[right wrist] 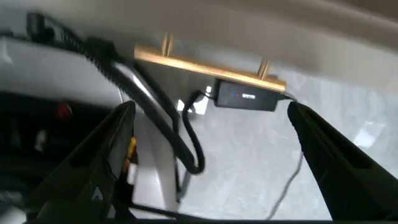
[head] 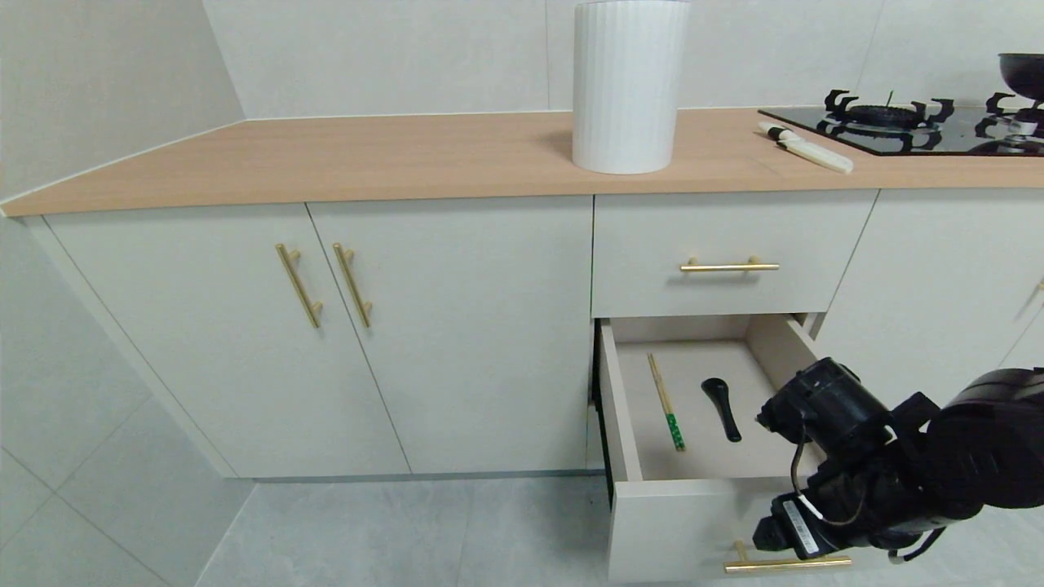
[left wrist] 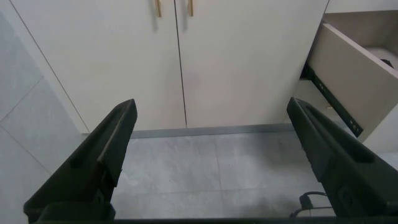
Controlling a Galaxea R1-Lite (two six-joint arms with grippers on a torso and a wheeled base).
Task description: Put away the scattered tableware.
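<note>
The lower drawer [head: 628,424] stands pulled out. On its floor lie a pair of chopsticks [head: 666,402] with green ends and a black spoon [head: 722,408], side by side. My right arm [head: 864,456] hangs over the drawer's front right corner, just above its gold handle [head: 787,562]. The right gripper [right wrist: 211,109] is open and empty, and the gold handle [right wrist: 208,65] lies a short way beyond its fingertips. My left gripper [left wrist: 211,106] is open and empty too, low over the floor and facing the cabinet doors [left wrist: 180,56]. A white-handled utensil [head: 805,147] lies on the countertop beside the hob.
A tall white ribbed canister [head: 626,86] stands on the wooden countertop [head: 367,155]. A black gas hob [head: 905,124] with a dark pot [head: 1024,73] is at the far right. The upper drawer [head: 726,253] is closed. The open drawer's side [left wrist: 348,68] juts out over grey tiled floor [left wrist: 205,174].
</note>
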